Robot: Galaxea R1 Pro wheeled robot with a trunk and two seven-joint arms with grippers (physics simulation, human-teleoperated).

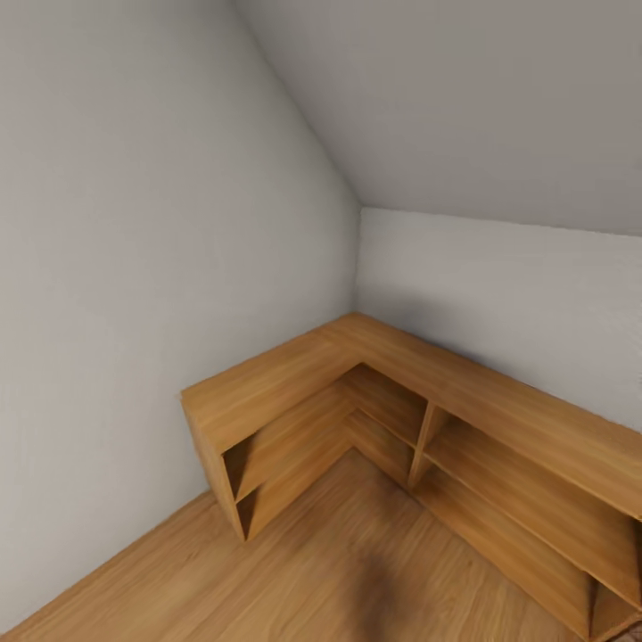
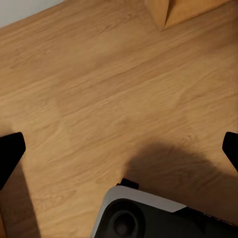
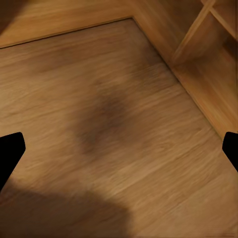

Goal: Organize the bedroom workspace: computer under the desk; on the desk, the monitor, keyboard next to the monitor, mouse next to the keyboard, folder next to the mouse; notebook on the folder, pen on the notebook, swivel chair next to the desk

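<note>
- Near: light oak plank floor [image 1: 339, 571] with a dark blurry shadow on it; robot is in transit, no desk or other task item in these views, so where they are can't be told.
- Left gripper [image 2: 119, 151]: black fingertips sit at opposite frame edges, spread wide, nothing between them; points down at the floor, above the robot's own white-and-black rounded base [image 2: 144, 218].
- Right gripper [image 3: 119, 151]: same pose, fingers wide apart, empty, aimed down at bare floor near the shelf foot.
- Both arms look tucked low, pointing down; good for travel.
- Far: low L-shaped wooden open shelf unit [image 1: 294, 379] wrapped into the corner, grey-white walls [image 1: 134, 267] and sloped ceiling above.
- Step in hand, my guess: finding the bedroom workspace. Do it well: turn the base away from this corner, keep clear of the shelf, keep arms tucked.
</note>
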